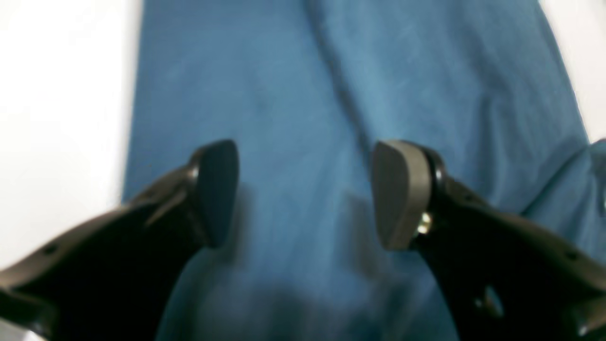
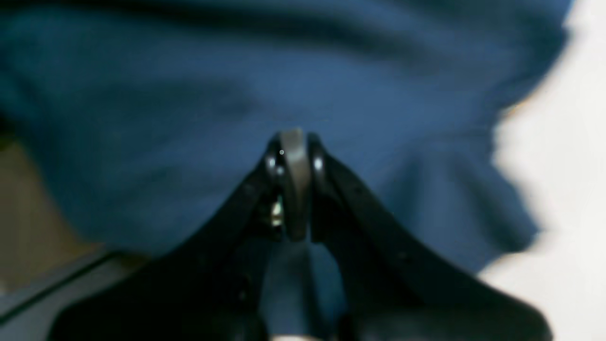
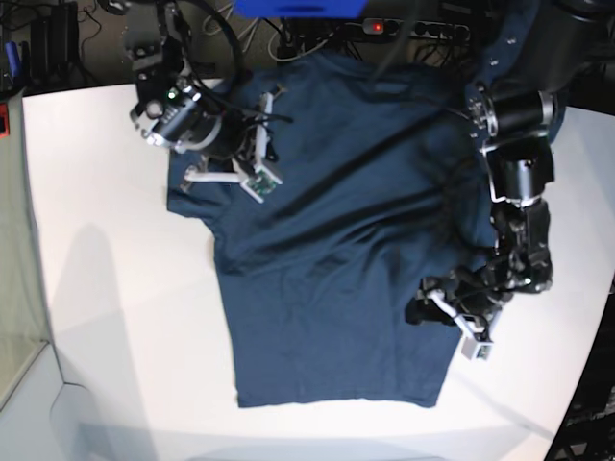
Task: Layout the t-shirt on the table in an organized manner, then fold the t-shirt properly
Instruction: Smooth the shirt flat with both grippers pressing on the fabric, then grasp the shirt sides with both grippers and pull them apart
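The dark navy t-shirt [image 3: 327, 269] lies spread on the white table [image 3: 115, 288], collar at the far side and hem toward the near edge. My left gripper [image 1: 305, 184] is open just above the cloth [image 1: 331, 71]. In the base view this left gripper [image 3: 420, 305] sits at the shirt's right edge, above the hem. My right gripper [image 2: 293, 142] is shut, and the shirt [image 2: 189, 94] lies below its tips. The right arm [image 3: 187, 120] stands over the far-left shoulder and sleeve.
Cables and a power strip [image 3: 404, 29] lie beyond the table's far edge. A blue object [image 3: 298, 8] shows at the top of the base view. Bare white tabletop [image 1: 57, 94] flanks the shirt. The right wrist view shows brownish floor [image 2: 28, 213] at its left.
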Controlling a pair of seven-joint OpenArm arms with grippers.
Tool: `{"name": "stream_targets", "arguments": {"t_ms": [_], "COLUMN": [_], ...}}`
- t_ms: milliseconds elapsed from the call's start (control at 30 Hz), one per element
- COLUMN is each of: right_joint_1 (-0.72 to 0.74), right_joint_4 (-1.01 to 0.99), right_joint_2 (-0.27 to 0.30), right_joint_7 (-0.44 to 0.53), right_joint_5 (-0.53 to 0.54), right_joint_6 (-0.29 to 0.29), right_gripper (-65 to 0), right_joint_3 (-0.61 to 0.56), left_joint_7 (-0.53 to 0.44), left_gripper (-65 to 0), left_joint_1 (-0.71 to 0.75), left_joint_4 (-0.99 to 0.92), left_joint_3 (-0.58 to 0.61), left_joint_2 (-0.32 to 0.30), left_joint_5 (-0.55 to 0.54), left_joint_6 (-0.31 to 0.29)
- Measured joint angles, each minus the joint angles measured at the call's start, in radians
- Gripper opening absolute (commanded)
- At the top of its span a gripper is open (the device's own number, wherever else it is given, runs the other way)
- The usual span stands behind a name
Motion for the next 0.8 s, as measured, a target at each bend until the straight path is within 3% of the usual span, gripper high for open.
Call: {"name": "stream_targets", "arguments": {"t_ms": [200, 367, 600, 800], "right_joint_1": [-0.041, -0.011, 0.094, 0.278], "right_joint_4": [-0.034, -0.188, -0.387, -0.564], "right_joint_2": [0.003, 0.026, 0.065, 0.193], "right_joint_7": [0.007, 0.093, 0.266, 0.305], "right_joint_5": [0.005, 0.029, 0.119, 0.108], "right_joint_6": [0.001, 0.001, 0.044, 0.037], "right_gripper": [-64.7, -64.7, -64.7, -64.7], "right_joint_3": [-0.041, -0.006, 0.103, 0.181], "left_joint_7": [-0.212, -0.348, -0.383, -0.354], "left_gripper": [-21.9, -21.9, -21.9, -21.9], "left_joint_1": [-0.040, -0.019, 0.049, 0.216], "left_joint_4": [-0.243, -0.313, -0.299, -0.140], "left_joint_3": [0.074, 0.080, 0.072, 0.023], "left_joint_2": [0.004, -0.027, -0.087, -0.154], "left_joint_5": [0.014, -0.012, -0.068, -0.154], "left_joint_6": [-0.004, -0.027, -0.056, -0.086]}}
